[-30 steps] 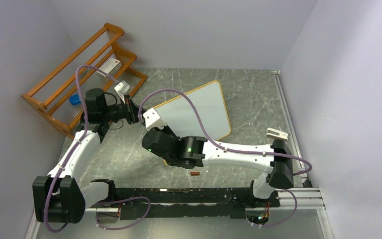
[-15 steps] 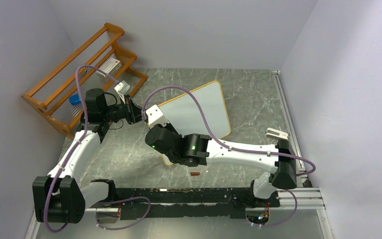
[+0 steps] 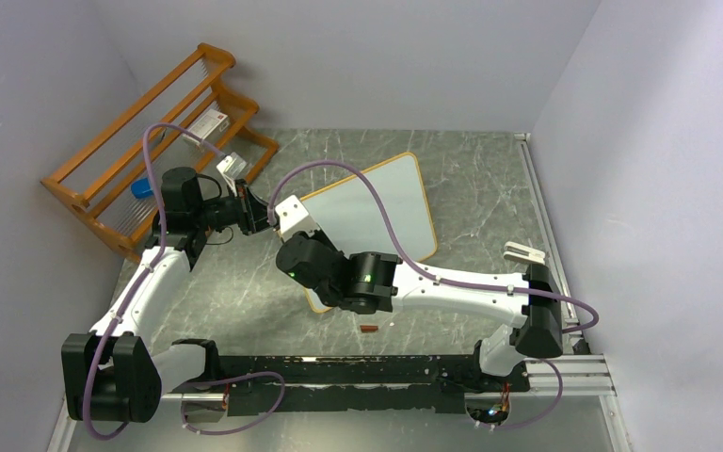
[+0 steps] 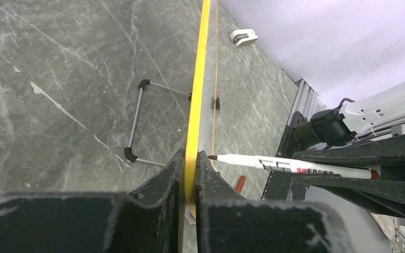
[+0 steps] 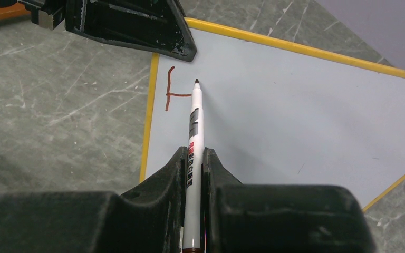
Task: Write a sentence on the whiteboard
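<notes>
- Since the frame one second back, we are seeing the right arm's wrist sitting slightly farther up and right, no closer to the board's left corner; the left arm is reading unchanged.
- We are finding the whiteboard (image 3: 386,202) standing propped at a slant in the middle of the table (image 3: 245,301), toward the back, on a grey wire stand (image 4: 137,118).
- We are logging the sentence (image 5: 170,95) as barely begun: one upright reddish-brown stroke with a short crossbar, just inside the board's left rim.
- The marker (image 5: 193,126) is pointing its dark tip at the board just past the crossbar's right end; we are not able to confirm contact.
- The right gripper (image 5: 194,153) is pinching the marker barrel, jaws pressed together on it.
- The left gripper (image 4: 191,158) is clamping the board's yellow rim near that same corner, one finger on each face.
- We are also noting a small reddish cap (image 3: 368,328) lying near the board's front corner, a small white object (image 3: 525,251) at the right, and a wooden rack (image 3: 151,132) leaning at the back left.
</notes>
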### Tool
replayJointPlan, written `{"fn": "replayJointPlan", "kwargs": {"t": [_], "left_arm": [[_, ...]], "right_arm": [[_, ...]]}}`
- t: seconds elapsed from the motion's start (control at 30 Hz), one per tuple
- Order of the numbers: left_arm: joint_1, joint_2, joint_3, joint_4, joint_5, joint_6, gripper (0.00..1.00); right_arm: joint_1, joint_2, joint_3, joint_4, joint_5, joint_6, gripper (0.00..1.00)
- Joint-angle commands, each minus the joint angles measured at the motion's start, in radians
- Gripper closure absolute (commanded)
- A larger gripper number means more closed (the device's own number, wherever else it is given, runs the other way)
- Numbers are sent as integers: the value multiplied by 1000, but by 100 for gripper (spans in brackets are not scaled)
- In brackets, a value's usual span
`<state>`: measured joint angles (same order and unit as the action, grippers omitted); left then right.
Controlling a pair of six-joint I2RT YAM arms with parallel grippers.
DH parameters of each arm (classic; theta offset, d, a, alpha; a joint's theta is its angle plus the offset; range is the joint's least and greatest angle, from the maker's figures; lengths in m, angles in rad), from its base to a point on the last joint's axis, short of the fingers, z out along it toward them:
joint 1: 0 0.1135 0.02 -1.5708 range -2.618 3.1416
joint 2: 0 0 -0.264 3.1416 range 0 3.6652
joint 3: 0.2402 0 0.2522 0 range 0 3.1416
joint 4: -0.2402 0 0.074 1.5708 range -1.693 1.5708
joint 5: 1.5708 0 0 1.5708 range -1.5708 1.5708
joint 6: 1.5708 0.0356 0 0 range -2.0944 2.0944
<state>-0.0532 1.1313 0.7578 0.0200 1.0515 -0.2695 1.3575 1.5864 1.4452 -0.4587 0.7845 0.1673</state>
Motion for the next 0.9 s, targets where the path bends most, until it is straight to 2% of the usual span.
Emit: {"fn": "replayJointPlan", "kwargs": {"t": [0.0,0.5,0.87], "left_arm": [[-4,9,-21,-30,-1,27,95],[-4,11,-22,-29,1,26,95],[-4,13,-21,-28,1,25,95]], "right_arm": [[-6,13,30,37,31,-14,100],[-21,33,39,53,30,-28,100],[-23,38,41,-19,-6,12,100]]}}
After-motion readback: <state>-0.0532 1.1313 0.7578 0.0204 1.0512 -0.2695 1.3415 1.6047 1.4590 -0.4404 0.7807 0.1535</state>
